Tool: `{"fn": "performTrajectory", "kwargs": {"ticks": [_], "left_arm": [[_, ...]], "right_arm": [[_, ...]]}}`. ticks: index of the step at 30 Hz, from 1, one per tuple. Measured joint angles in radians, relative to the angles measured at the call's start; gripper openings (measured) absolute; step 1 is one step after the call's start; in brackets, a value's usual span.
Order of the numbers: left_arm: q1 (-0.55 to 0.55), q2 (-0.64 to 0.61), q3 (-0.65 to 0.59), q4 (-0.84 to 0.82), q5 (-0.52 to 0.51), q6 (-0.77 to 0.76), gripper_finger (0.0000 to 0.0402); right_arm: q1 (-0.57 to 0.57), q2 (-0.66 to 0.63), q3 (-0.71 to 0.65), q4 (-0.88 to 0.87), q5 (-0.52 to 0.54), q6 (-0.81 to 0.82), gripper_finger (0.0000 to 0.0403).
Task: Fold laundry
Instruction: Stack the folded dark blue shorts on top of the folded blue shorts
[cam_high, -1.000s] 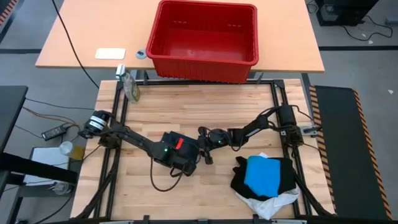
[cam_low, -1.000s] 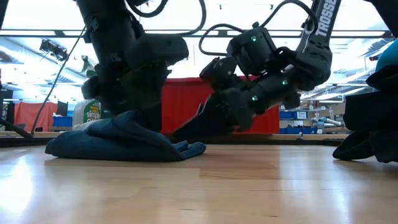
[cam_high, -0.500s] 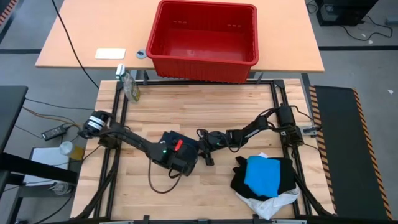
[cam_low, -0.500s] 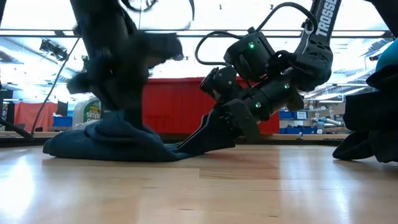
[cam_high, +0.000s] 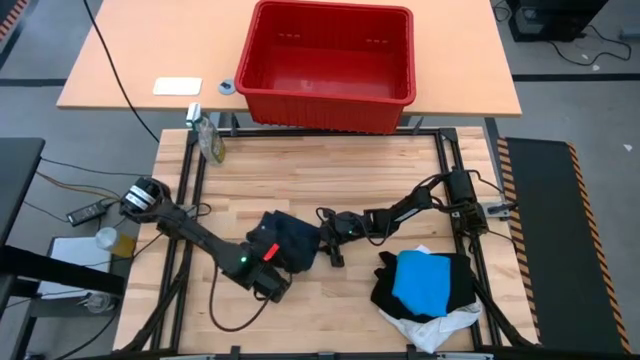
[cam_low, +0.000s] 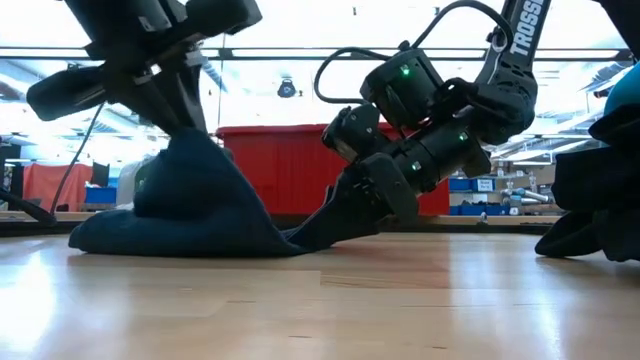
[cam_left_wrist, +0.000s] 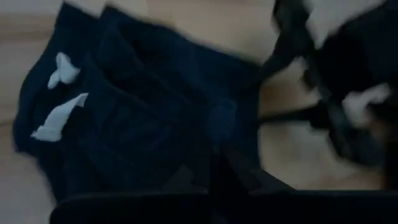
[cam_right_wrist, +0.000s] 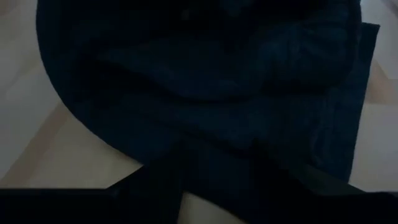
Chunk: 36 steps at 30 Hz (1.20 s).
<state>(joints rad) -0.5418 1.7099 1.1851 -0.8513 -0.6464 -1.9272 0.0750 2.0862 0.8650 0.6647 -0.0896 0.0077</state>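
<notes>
**Laundry fold: one piece on the go, a pile waiting**

Laundry is split across the pale wooden slatted table (cam_high: 300, 170). A dark navy cloth garment (cam_high: 293, 238) is being worked in the middle, bunched rather than flat. A heap sits near the front right corner: a large black garment (cam_high: 455, 282), a bright blue folded piece (cam_high: 420, 278) on top, a white one (cam_high: 440, 325) poking out underneath. Nothing is seen in the red plastic basket (cam_high: 330, 90) on the far table. So it's judged early days, with no neat fold finished on the navy piece yet.

The left claw (cam_low: 190, 125) is pinched on the navy garment, which is lifted into a peak in the low view. The right claw (cam_low: 345, 215) is pressed down at the garment's other edge, low to the table; whether it is closed on cloth can't be told.
</notes>
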Motion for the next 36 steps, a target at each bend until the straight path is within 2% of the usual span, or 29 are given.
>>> {"fn": "performTrajectory", "kwargs": {"ticks": [4,11,13,22,26,29,36], "left_arm": [[0.001,0.005,0.000,-0.045,-0.132,-0.074,0.0010],[0.077,0.005,0.021,-0.047,-0.333,-0.003,0.0010],[0.093,0.005,0.031,-0.048,-0.359,0.042,0.0010],[0.161,0.038,0.035,-0.043,-0.277,0.111,0.0009],[0.183,0.083,0.035,0.043,-0.196,0.242,0.0009],[0.194,0.118,0.035,0.089,-0.184,0.335,0.0014],[0.253,0.182,0.035,0.049,-0.133,0.293,0.0019]], "right_arm": [[0.004,0.001,-0.001,-0.002,-0.001,0.015,0.0187],[0.005,0.000,-0.002,-0.002,-0.013,0.056,0.0187],[0.006,0.000,-0.002,-0.002,-0.016,0.057,0.0187],[0.007,0.000,-0.002,0.002,-0.018,0.044,0.0187],[0.007,0.000,-0.002,0.002,-0.018,0.046,0.0187],[0.007,0.000,-0.002,0.004,-0.019,0.049,0.0187],[0.008,0.001,-0.003,0.013,-0.035,0.062,0.0187]]}}
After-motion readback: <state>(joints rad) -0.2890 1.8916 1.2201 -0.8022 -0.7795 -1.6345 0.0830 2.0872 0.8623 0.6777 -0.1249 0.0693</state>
